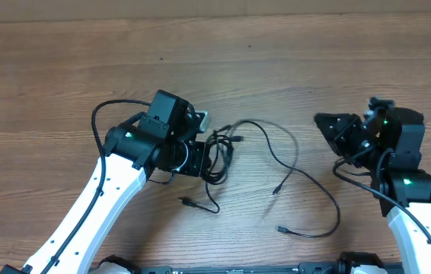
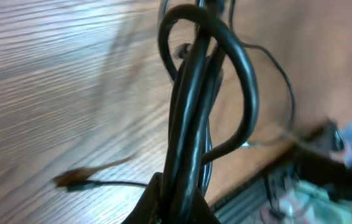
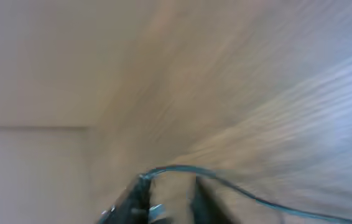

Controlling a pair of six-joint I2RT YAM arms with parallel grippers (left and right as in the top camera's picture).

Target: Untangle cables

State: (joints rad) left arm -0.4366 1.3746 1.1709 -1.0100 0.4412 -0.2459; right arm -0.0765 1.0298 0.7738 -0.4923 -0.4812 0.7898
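Left tool point(image 1: 204, 160): pinched shut on the cables point(image 1: 219, 156), gripping the tangled bundle at its L edge, a bit L of ctr over the wooden surface point(image 1: 63, 68).

Left wrist cam: left tool point(image 2: 176, 202) at bottom of frame w/ several black strands of the cables point(image 2: 188, 124) rising straight out from btwn the fingers point(image 2: 146, 213). One strand looped over the top of the rest. Bundle lifted. Small plug point(image 2: 70, 180) flat on the surface point(image 2: 51, 74) to the L of the strands, blurred.

Overhead cam:
- Bundle: a tight knot of loops touching the left tool, w/ thin loose strands running out from it.
- Arc strand point(image 1: 292, 152): curving up and over to the R, then down to a plug end nr mid-surface.
- Long strand point(image 1: 336, 209): sweeping down and R in a wide curve, hooking back L to a plug end nr the front edge.
- Short tail point(image 1: 200, 204): just below the bundle, plug end pointing L.

Right tool point(image 1: 326, 123): off to the R side, well apart from the cables, touching none.

Right wrist cam, badly motion-blurred: right tool point(image 3: 166, 199) w/ two dark fingers point(image 3: 132, 202) seeming partly spread, bare wood btwn, nothing seen clamped. Thin dark line crossing just above the fingertips and trailing R: can't tell what.
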